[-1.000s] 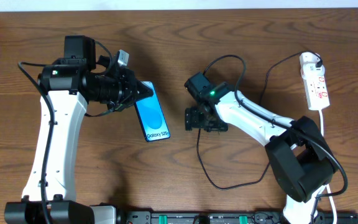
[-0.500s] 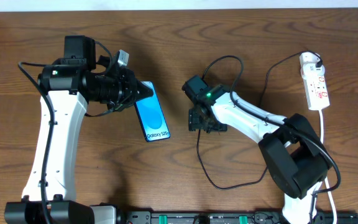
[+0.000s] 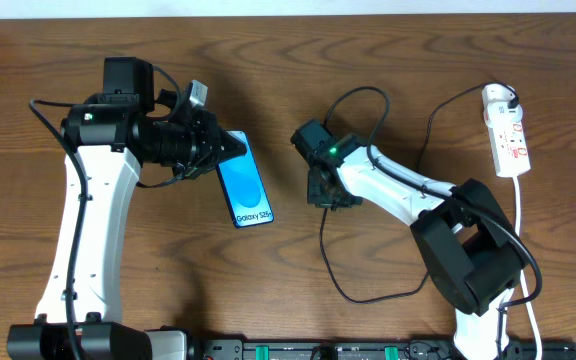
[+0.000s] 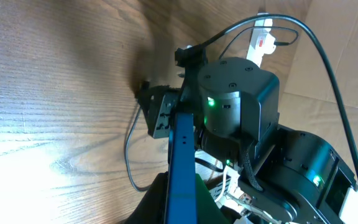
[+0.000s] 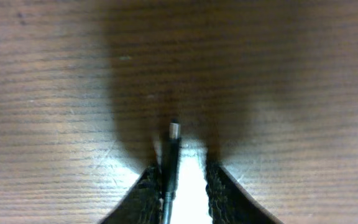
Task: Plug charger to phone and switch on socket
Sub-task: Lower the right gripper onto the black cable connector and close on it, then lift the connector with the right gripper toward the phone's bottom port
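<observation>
The phone is held in the air with its blue screen up, "Galaxy S25+" at its near end. My left gripper is shut on its far end. In the left wrist view the phone shows edge-on between the fingers. The charger's black cable loops across the table to its plug in the socket at the far right. My right gripper is down over the cable's free end. In the right wrist view the connector tip pokes out ahead of the right gripper. The cable rests against the left finger, with a bright gap to the other finger.
The socket's white cord runs down the right edge. The right arm's wrist fills the left wrist view just beyond the phone. A black rail lies along the table's front edge.
My right gripper's jaws have narrowed around the cable's free end, and the right arm has shifted slightly left. The left arm and phone have not moved.
</observation>
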### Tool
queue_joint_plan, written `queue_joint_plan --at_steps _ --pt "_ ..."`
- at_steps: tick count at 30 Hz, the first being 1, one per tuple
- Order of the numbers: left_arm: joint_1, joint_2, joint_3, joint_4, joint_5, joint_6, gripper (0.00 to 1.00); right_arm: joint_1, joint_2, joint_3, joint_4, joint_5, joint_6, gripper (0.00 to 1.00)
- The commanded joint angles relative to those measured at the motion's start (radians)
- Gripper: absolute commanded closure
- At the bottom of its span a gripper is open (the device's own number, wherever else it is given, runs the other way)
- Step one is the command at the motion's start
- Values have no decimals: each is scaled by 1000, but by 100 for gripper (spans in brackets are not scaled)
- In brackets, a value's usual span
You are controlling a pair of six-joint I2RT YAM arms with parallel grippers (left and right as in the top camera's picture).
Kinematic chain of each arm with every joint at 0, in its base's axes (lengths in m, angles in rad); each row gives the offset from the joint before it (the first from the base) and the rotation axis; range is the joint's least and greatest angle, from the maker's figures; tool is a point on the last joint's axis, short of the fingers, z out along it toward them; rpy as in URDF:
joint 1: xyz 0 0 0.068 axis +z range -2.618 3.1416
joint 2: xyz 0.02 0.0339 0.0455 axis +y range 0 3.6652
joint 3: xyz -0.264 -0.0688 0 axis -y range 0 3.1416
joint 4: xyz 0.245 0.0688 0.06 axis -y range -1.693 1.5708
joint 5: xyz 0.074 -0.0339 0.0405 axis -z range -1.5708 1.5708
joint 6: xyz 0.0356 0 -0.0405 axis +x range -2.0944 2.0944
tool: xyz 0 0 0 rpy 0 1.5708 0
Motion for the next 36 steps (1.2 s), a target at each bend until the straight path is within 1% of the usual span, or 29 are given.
queue_joint_plan --at_steps 1,2,7,9,13,16,22,24,28,30,32,36 --pt "4 -6 -2 -5 42 8 93 10 67 -14 7 -20 6 97" --pt "4 -6 -2 -5 42 8 93 10 67 -14 7 -33 6 99" --pt "4 -6 -1 -5 42 8 93 8 67 -13 15 -142 -10 99" --pt "4 -6 -2 -5 42 8 93 6 67 -13 26 -206 -54 99" --pt "4 -6 -1 4 44 -1 93 -13 67 -13 83 -429 -178 99" --pt "4 -6 -1 34 97 -3 93 -37 67 -13 132 -595 -229 99" --pt "4 -6 -1 196 304 -3 93 -116 67 -13 179 -790 -230 99" --pt "4 -6 -1 257 352 -28 93 -152 67 -13 192 -851 -230 99" --pt "4 -6 -1 374 353 -143 93 -225 67 -13 232 -980 -230 99" --pt "4 -6 -1 437 353 -178 93 -262 67 -13 270 -1051 -230 99" --pt "4 -6 -1 496 353 -184 93 -293 67 -13 315 -1122 -230 99" --pt "4 -6 -1 620 352 -197 93 -346 67 -13 455 -1341 -230 99"
